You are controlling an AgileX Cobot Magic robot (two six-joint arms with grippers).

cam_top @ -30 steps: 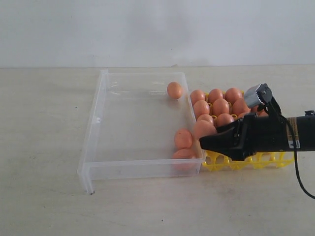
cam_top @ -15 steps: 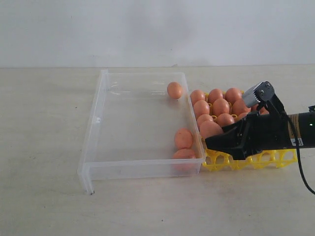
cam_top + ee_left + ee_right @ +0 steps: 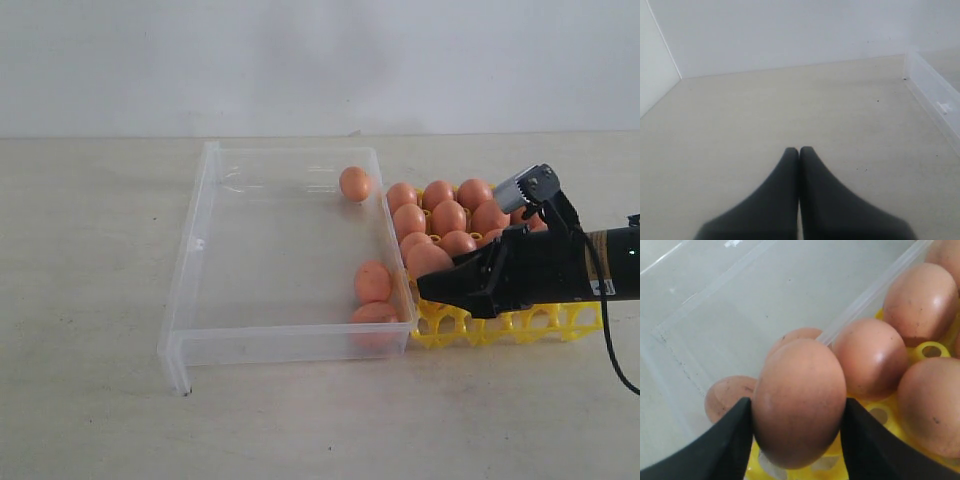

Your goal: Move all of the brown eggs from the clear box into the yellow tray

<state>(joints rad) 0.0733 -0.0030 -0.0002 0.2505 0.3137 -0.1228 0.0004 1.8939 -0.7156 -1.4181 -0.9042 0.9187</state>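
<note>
Brown egg (image 3: 427, 260) pinched between right fingers (image 3: 730, 440), over left edge of yellow tray (image 3: 520, 325), just right of clear box (image 3: 190, 280). Three eggs (image 3: 372, 282) lie in the box. Left fingers (image 3: 780, 200) pressed together above bare tabletop (image 3: 740, 115).

Brown eggs (image 3: 448, 216): orange-brown throughout. The right wrist view shows faint dark specks on the gripped egg (image 3: 799, 401) and its neighbours.
Clear box (image 3: 185, 280): colourless and transparent, with edges reading whitish.
Yellow tray (image 3: 520, 325): bright yellow openwork lattice.
Right gripper (image 3: 428, 283): black, with a silver-grey block (image 3: 525, 187) on top.
Left gripper (image 3: 799, 152): matt black.
Table (image 3: 90, 400): pale beige with a few dark flecks.
Wall (image 3: 320, 60): plain greyish white.
</note>
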